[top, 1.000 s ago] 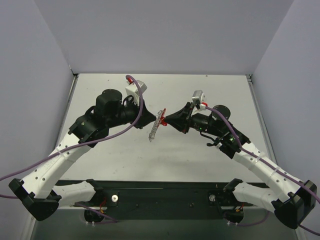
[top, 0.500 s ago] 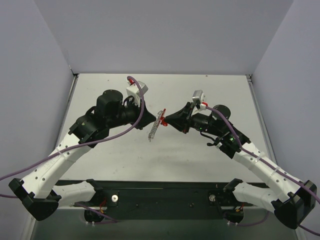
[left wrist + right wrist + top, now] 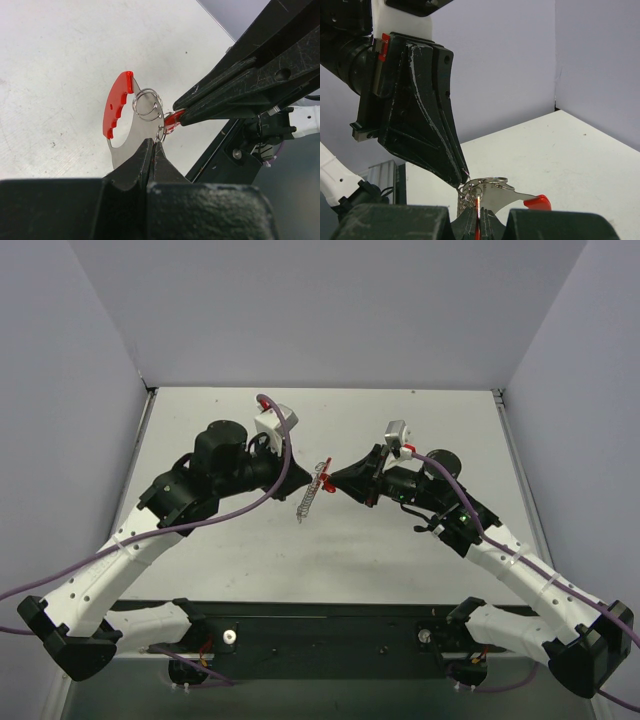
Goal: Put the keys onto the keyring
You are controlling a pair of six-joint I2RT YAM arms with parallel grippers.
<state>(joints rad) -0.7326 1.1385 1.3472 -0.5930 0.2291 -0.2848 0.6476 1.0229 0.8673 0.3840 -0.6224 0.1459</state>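
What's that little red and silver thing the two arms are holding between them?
The keyring: a flat silvery metal band with a ridged red arc on one side and small wire rings threaded on. It is held above the table. The left gripper pinches the silver part; the right gripper pinches a small red tag by the rings.

Pale lavender walls [image 3: 330, 310] enclosed a white table [image 3: 350, 550] on three sides, with a black rail [image 3: 330, 625] at the frame's bottom.

I see bright, even light, soft shadows on the bench [image 3: 400, 550]; my wrist views blur nearest the lens.
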